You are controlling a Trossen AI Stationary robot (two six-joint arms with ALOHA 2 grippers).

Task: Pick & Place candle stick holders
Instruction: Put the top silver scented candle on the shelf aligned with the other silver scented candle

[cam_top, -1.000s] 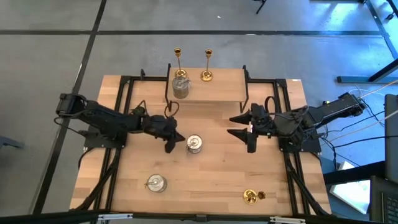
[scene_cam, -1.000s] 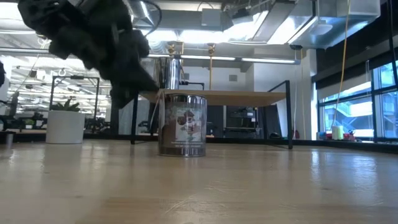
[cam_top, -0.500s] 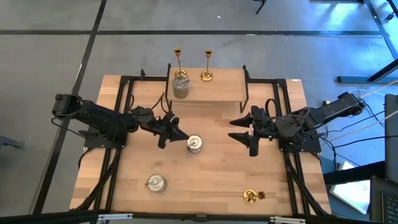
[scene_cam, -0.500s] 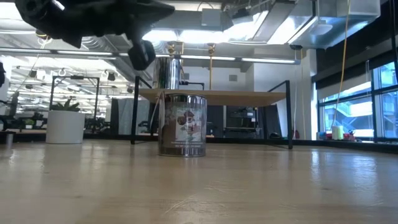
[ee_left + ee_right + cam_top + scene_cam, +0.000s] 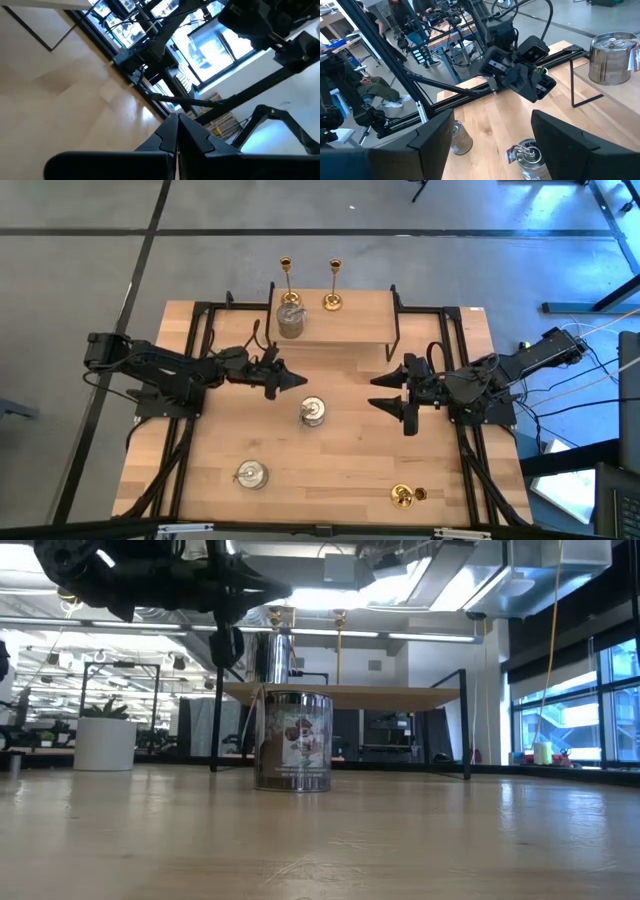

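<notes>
Silvery holder [image 5: 313, 412] upright mid-table; gold holder [image 5: 402, 497] standing upright.

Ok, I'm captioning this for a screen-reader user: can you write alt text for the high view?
Two dark arms face each other over a wooden table; the shut left gripper and open right gripper flank a silvery holder. Two gold holders and another silvery one stand on a raised shelf.

Even, fairly bright light from overhead falls on the desk [image 5: 340, 460] in the high view, leaving only soft, faint shadows. In the low view the ceiling lights [image 5: 400, 570] glare white, the near wood is blurred and the arm is a dark silhouette. In the left wrist view the windows [image 5: 212, 42] are blown out and pale blue.
</notes>
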